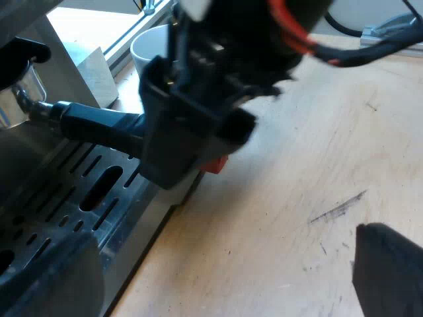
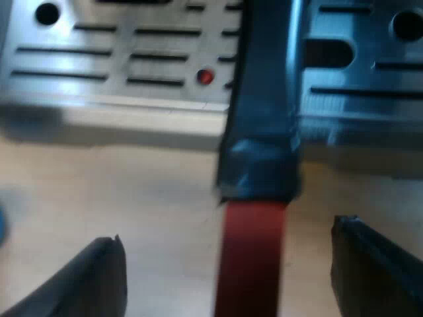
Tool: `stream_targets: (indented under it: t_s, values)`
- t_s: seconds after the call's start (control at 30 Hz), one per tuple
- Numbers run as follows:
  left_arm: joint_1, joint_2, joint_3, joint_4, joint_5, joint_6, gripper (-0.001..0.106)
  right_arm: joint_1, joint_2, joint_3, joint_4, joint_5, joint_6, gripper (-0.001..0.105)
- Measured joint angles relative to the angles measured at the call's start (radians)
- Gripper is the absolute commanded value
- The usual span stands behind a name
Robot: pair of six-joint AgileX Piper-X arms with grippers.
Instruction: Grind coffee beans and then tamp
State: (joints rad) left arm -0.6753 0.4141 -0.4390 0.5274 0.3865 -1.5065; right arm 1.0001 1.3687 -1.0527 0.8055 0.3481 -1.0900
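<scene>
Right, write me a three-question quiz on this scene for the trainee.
1. True or false: the right gripper is shut on the holder's handle.
2. Which white thing stands beyond the handle, by the machine? A mug; B measuring glass; C tamper.
3. Fill in: the handle's end is coloured ___.
Key: 1 false, its fingers stand apart on either side of the handle; 2 A; 3 red.
</scene>
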Motion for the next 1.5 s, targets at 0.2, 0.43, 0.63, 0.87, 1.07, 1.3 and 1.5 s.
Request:
stream_targets:
  t_s: [0.2, 0.43, 0.63, 0.87, 1.07, 1.3, 1.5]
  values:
    - [0.0, 0.0, 0.0, 0.0, 0.0, 0.0, 0.078, -0.028, 0.027, 0.0, -0.008, 0.004, 0.0, 0.066]
    - [0.0, 0.0, 0.0, 0.0, 0.0, 0.0, 0.078, -0.028, 0.051, 0.0, -0.044, 0.004, -0.005, 0.066]
    - [0.0, 0.0, 0.0, 0.0, 0.0, 0.0, 0.078, -0.028, 0.076, 0.0, -0.072, 0.004, -0.041, 0.066]
    - [0.0, 0.0, 0.0, 0.0, 0.0, 0.0, 0.078, -0.028, 0.106, 0.005, -0.085, 0.007, -0.046, 0.066]
    - [0.0, 0.0, 0.0, -0.001, 0.0, 0.0, 0.078, -0.028, 0.106, 0.046, -0.092, 0.008, -0.046, 0.066]
    - [0.0, 0.0, 0.0, -0.001, 0.0, 0.0, 0.078, -0.028, 0.106, 0.055, -0.145, 0.008, -0.046, 0.066]
    - [0.0, 0.0, 0.0, -0.001, 0.0, 0.0, 0.078, -0.028, 0.106, 0.055, -0.15, 0.011, -0.046, 0.066]
